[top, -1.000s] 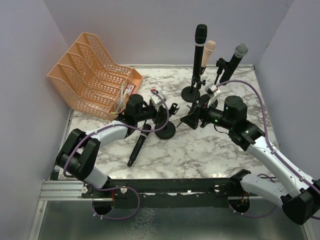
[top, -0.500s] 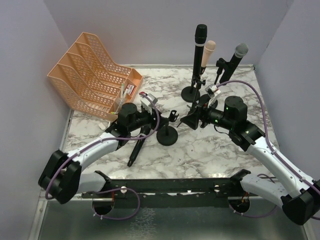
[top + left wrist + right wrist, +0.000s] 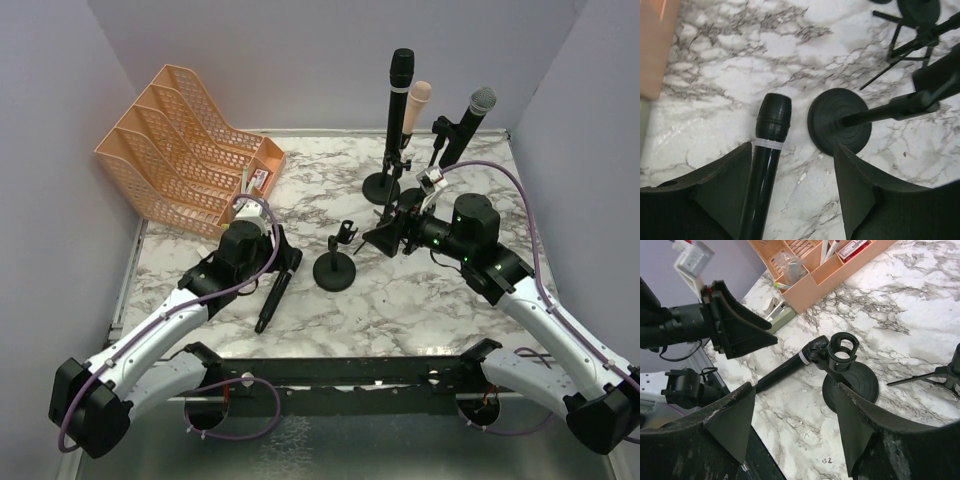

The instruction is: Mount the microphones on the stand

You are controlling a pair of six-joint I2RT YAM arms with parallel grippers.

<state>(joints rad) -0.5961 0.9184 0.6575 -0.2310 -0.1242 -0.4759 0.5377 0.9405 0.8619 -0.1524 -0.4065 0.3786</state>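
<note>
One black microphone [image 3: 276,292] lies flat on the marble, its head toward the empty stand [image 3: 334,271]. My left gripper [image 3: 277,251] hangs open over that head; in the left wrist view the microphone [image 3: 768,150] lies just inside my left finger [image 3: 730,185], and the stand's round base [image 3: 840,125] is ahead of the right one. My right gripper [image 3: 379,240] is open beside the stand, whose empty clip [image 3: 842,347] sits just beyond its fingertips [image 3: 795,387]. At the back, a black [image 3: 401,72], a pink [image 3: 418,98] and a mesh-headed microphone [image 3: 481,102] stand upright in stands.
An orange file organiser [image 3: 185,140] with small items fills the back left corner. Thin tripod legs [image 3: 900,47] of the back stands spread across the marble behind the empty stand. Walls close in both sides; a metal rail runs along the near edge.
My left gripper opened, let go of the empty stand and drew back left, over the lying microphone's head. The stand now stands free. The right arm barely moved.
</note>
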